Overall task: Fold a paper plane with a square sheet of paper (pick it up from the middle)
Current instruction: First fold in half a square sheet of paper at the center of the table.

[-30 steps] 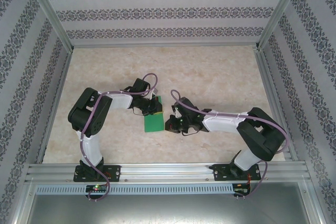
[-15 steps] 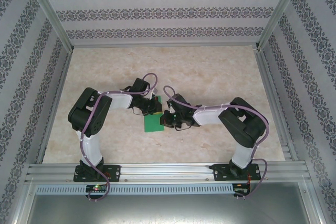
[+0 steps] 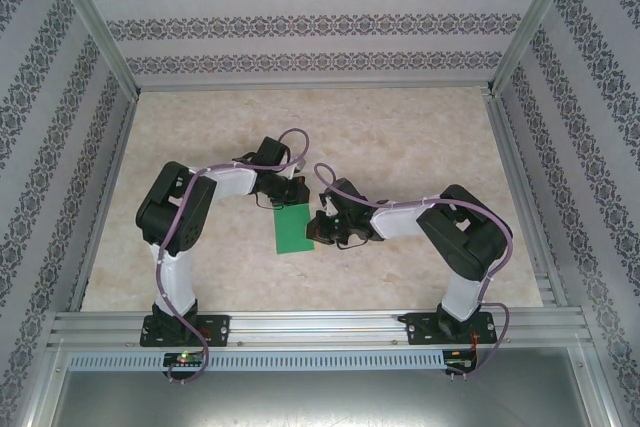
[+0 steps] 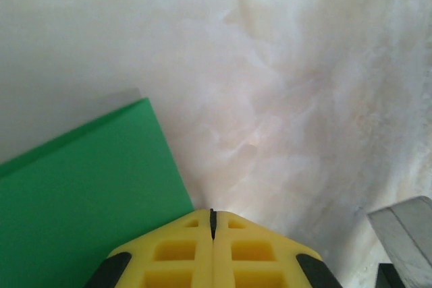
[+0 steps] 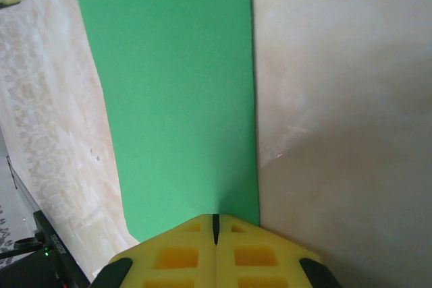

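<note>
Since a second ago the left arm has moved the left fingers [image 3: 291, 195] toward the far edge of the square sheet of paper [image 3: 292, 230], which the left hand still covers. Only the nearer part of the green sheet now lies uncovered and flat on the tabletop [image 3: 400, 137], in much the same spot between the two arms. Over that second the right arm has folded its elbow in toward its base and carried the right fingers [image 3: 318, 228] from a little way off up to the sheet's right edge; in the last half second they have hardly shifted

In the left wrist view the left fingers [image 4: 202, 226] are clenched, yellow pads pressed together with only a thin seam between them and nothing in them. The sheet [image 4: 81, 200] lies to their left, its straight edge running down to just beside the tips, which stand over bare tabletop [image 4: 290, 99]

In the right wrist view the right fingers [image 5: 206, 228] are clenched on nothing as well. The sheet [image 5: 179, 99] stretches away from the tips. Its near edge meets them, and its right-hand edge runs just to the right of the seam. Whether the tips press on the paper or hang just above it cannot be told
</note>
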You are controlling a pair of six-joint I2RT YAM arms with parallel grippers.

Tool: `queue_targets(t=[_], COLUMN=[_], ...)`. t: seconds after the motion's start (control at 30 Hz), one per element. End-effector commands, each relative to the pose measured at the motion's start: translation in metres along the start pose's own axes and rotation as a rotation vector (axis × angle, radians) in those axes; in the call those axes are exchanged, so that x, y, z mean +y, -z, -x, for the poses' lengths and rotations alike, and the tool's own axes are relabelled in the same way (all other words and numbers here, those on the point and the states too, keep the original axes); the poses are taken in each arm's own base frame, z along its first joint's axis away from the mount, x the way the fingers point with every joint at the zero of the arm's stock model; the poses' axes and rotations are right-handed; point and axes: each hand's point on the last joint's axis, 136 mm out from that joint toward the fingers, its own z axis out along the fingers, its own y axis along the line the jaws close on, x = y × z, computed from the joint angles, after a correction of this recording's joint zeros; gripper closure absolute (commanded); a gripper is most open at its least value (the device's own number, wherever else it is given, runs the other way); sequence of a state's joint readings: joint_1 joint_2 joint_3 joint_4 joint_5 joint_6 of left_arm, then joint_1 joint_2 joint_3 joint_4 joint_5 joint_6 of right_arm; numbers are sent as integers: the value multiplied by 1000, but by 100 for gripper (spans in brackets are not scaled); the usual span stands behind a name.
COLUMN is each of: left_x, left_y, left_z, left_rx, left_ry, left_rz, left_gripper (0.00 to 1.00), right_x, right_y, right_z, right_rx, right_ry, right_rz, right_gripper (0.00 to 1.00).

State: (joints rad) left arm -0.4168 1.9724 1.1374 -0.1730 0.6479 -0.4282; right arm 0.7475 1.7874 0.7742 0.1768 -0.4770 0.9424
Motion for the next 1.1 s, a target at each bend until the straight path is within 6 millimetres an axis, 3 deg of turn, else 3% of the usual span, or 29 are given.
queue_targets(t=[0.0,0.13,0.3,0.43,0.67,1.07], left_x=[7,3,-24,-28,-19,10], left_y=[0,4,19,19,0,-11], left_z=[-6,-8,-13,-23,-39,-34], left_rx=[28,33,26,40,100,124], left_ry=[-29,-47,-90,-92,-66,18], left_rz=[6,1,-79,-82,-54,36], left_gripper=[100,100,98,98,100,100], right_x=[-48,-47,-47,-47,-47,-61], right_y=[-1,-1,-1,-1,-2,-1], right_z=[-34,-33,-33,-33,-34,-47], right_rx=[115,115,115,113,119,144], right_ry=[-71,-69,-74,-80,-85,-125], right_rz=[-140,-140,-142,-142,-142,-172], right_gripper=[100,100,100,100,100,100])
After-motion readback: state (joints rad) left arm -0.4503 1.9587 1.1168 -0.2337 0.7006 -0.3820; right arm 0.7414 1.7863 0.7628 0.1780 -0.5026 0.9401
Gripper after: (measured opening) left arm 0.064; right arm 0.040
